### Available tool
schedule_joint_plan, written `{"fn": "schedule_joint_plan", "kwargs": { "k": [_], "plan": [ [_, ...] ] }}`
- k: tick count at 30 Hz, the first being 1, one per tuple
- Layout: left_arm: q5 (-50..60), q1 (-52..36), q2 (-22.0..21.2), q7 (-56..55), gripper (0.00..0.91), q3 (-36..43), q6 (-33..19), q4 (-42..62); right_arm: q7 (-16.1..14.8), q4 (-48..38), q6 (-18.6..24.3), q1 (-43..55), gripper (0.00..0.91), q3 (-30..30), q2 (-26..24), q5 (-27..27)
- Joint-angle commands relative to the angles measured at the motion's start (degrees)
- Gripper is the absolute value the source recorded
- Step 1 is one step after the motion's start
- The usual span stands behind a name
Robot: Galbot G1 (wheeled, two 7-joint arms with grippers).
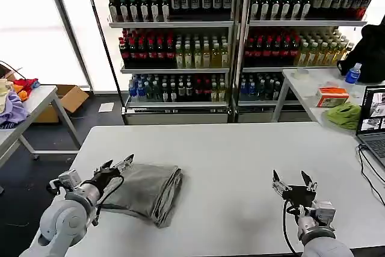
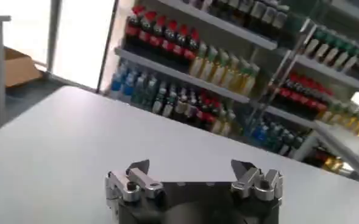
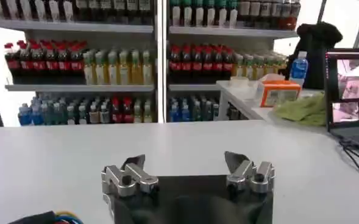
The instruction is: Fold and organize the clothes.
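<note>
A grey shirt (image 1: 146, 189) lies folded into a thick rectangle on the white table (image 1: 228, 154), left of centre in the head view. My left gripper (image 1: 118, 164) hovers at the shirt's left edge, open, with nothing between its fingers. In the left wrist view that same left gripper (image 2: 190, 165) stands open over bare tabletop. My right gripper (image 1: 293, 178) is open near the table's front right, well apart from the shirt; in the right wrist view the right gripper (image 3: 185, 161) holds nothing.
Drink shelves (image 1: 228, 34) fill the back wall. A side table at right carries a lime-green cloth (image 1: 345, 114), an orange box (image 1: 331, 95) and a laptop (image 1: 373, 121), with cables (image 1: 368, 167) trailing onto the table. Coloured garments (image 1: 13, 97) lie on a table at far left.
</note>
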Motion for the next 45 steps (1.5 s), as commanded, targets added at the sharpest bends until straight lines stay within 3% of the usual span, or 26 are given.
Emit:
{"fn": "schedule_joint_plan", "kwargs": {
  "k": [1,29,33,34,36,45],
  "plan": [
    [6.98,2.58,1.79,3.19,0.907,-3.79,-2.36,6.92,-0.01,0.08,-0.12,0.68,0.907,-0.47,-0.18,0.13],
    [11.51,6.49,-0.49,8.43,0.897,-0.59,-1.92,6.82,0.03,-0.30,-0.25,0.55,0.907,-0.83,0.39,0.10],
    [12.39,6.84,-0.59,9.64,0.534,-0.31,-2.05,7.09,-0.02,-0.34,-0.24,0.53,0.907,-0.89,0.37,0.13],
    [12.54,6.83,-0.58,9.73,0.292,-0.27,-2.08,7.27,-0.04,-0.34,-0.22,0.51,0.907,-0.88,0.34,0.14],
    [12.70,6.81,-0.60,10.21,0.020,-0.23,-2.41,7.63,-0.06,-0.24,-0.22,0.39,0.907,-0.79,0.29,0.16],
    [13.09,7.92,-0.47,10.79,0.000,-0.24,-3.19,5.79,-0.01,0.22,-0.23,-0.05,0.907,-0.75,0.21,0.24]
  ]
}}
